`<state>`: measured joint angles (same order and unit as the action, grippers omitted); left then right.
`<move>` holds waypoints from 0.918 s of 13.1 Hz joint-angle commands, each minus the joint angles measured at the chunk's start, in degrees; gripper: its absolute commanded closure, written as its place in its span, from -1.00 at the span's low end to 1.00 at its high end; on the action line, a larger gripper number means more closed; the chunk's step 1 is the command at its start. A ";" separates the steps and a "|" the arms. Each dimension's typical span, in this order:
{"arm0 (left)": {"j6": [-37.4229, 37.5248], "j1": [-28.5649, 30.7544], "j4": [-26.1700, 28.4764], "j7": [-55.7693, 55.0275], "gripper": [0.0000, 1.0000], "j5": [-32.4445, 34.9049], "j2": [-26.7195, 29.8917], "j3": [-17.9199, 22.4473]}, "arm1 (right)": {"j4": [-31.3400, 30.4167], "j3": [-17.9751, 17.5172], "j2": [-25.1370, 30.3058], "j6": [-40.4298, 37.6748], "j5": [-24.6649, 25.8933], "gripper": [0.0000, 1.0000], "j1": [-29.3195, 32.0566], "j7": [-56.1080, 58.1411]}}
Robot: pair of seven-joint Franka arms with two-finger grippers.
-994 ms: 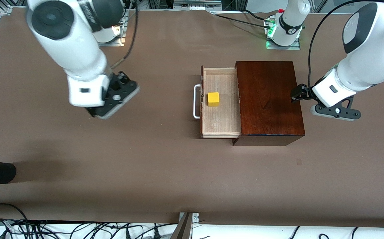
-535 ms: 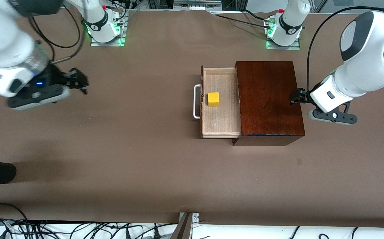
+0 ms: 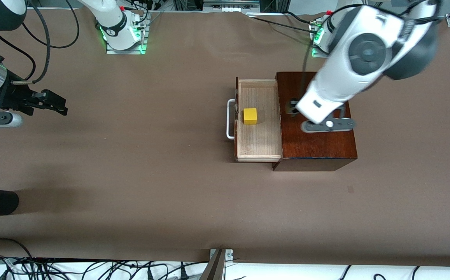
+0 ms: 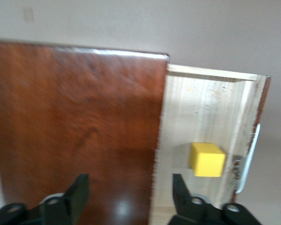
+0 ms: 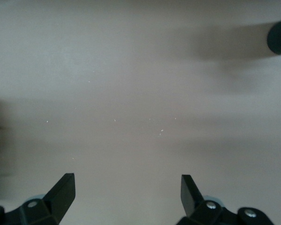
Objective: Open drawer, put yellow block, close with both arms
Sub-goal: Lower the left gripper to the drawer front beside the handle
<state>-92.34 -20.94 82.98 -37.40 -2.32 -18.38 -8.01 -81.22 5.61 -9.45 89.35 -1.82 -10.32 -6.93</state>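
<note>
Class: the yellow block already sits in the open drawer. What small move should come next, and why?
Probably shut the drawer. It stands pulled out of the wooden box with the yellow block inside. The left gripper, jaws open, hangs over the box top; the right gripper waits open over bare table, so the left one would come to the handle.

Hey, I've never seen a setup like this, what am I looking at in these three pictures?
Two white robot arms stand at a brown table. One picture looks down from a high camera across from them; the other two come from cameras on the wrists. On the table sits a dark wooden box with its drawer pulled out and a yellow block inside. The left gripper is over the box near the drawer, fingers apart, holding nothing. The right gripper waits open over bare table at the right arm's end.
</note>
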 commanded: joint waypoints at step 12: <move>-4.93 -20.54 -24.36 -50.73 1.00 -0.76 -26.96 0.72 | -7.63 2.74 0.75 3.20 0.50 -1.00 0.91 -2.30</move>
<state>-96.04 -40.90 62.95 -84.03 -2.32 -41.84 -8.07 -87.93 8.52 -9.46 91.92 -1.67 -9.76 -8.67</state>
